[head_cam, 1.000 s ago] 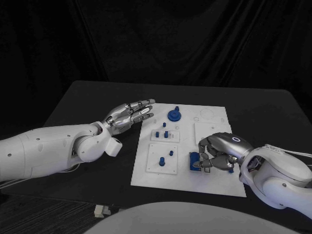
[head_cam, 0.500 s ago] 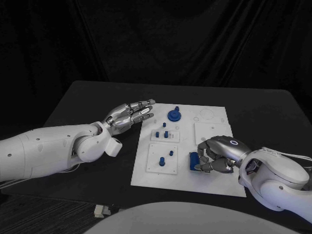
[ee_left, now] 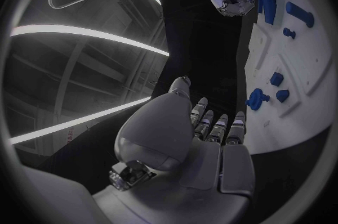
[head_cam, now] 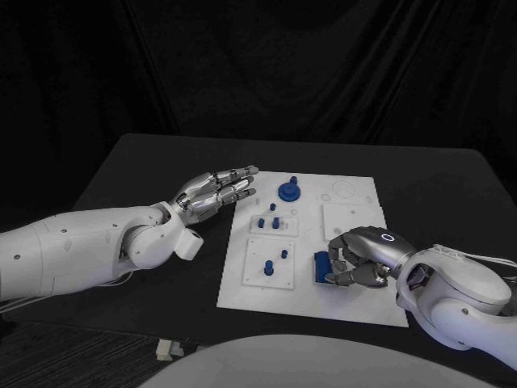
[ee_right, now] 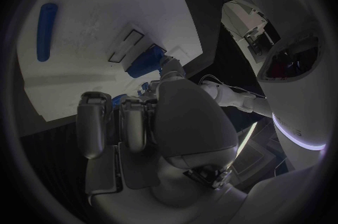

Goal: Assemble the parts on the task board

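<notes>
My right hand (head_cam: 359, 260) curls down over a blue block (head_cam: 323, 267) near the front edge of the white board (head_cam: 308, 303), fingertips closing on it to seat it. My left hand (head_cam: 216, 190), fingers spread and empty, hovers beside the board's far left corner, clear of the work.

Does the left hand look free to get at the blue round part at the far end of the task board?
Probably yes. The left hand hovers open beside the task board, close to the blue round part, with nothing between them. The right hand works at the near end.
</notes>
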Controlling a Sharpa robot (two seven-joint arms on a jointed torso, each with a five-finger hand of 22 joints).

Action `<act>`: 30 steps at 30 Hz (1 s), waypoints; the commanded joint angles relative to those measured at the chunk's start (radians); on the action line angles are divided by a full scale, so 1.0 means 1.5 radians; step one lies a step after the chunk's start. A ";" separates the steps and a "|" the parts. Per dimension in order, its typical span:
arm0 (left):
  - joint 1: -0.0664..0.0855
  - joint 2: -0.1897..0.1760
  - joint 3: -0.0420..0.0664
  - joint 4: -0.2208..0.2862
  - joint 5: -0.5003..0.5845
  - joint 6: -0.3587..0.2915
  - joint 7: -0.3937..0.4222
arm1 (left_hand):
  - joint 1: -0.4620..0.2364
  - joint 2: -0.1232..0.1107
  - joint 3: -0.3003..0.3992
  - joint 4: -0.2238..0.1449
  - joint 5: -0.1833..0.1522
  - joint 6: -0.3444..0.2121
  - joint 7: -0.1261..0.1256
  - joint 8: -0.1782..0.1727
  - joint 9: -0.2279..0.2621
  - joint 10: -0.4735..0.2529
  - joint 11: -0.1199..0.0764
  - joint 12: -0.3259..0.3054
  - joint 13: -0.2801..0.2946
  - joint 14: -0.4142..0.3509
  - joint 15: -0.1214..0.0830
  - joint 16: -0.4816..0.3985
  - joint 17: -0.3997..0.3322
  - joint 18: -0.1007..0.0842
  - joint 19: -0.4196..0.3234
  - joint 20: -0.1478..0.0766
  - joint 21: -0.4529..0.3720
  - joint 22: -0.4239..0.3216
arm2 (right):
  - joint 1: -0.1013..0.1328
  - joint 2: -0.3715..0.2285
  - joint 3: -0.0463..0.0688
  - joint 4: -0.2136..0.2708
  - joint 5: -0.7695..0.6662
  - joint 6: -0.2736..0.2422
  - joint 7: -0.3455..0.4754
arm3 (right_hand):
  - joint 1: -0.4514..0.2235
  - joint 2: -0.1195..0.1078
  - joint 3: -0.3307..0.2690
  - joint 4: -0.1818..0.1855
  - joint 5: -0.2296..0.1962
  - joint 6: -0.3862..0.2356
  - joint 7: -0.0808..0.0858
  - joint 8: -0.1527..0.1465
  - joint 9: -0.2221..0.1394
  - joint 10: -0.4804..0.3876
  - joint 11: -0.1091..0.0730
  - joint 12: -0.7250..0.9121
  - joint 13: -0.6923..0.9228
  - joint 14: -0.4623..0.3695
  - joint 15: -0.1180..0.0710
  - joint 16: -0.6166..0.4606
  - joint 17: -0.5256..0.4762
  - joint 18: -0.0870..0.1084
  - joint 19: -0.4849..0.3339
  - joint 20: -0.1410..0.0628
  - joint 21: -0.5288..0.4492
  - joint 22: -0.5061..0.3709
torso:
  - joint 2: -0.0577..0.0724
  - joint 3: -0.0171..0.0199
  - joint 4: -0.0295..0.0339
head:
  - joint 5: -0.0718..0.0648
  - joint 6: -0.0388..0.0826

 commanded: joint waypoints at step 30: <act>-0.003 0.000 0.001 -0.001 0.001 0.017 0.002 | 0.007 0.000 0.002 -0.006 0.004 0.013 0.003 0.007 0.002 0.001 0.006 0.004 0.001 0.001 0.007 0.005 0.001 -0.006 0.002 0.006 0.003 0.002 | -0.005 -0.021 0.000 0.005 0.005 -0.022 -0.014 | -0.275 -0.066 0.049 0.024 -0.435 -0.104 0.005 -0.138 -0.126 0.070 -0.001 -0.002 0.173 0.069 -0.006 0.002 0.175 -0.007 0.044 -0.009 -0.002 0.157 | 0.000 0.0003 0.0000 | 0.000 0.000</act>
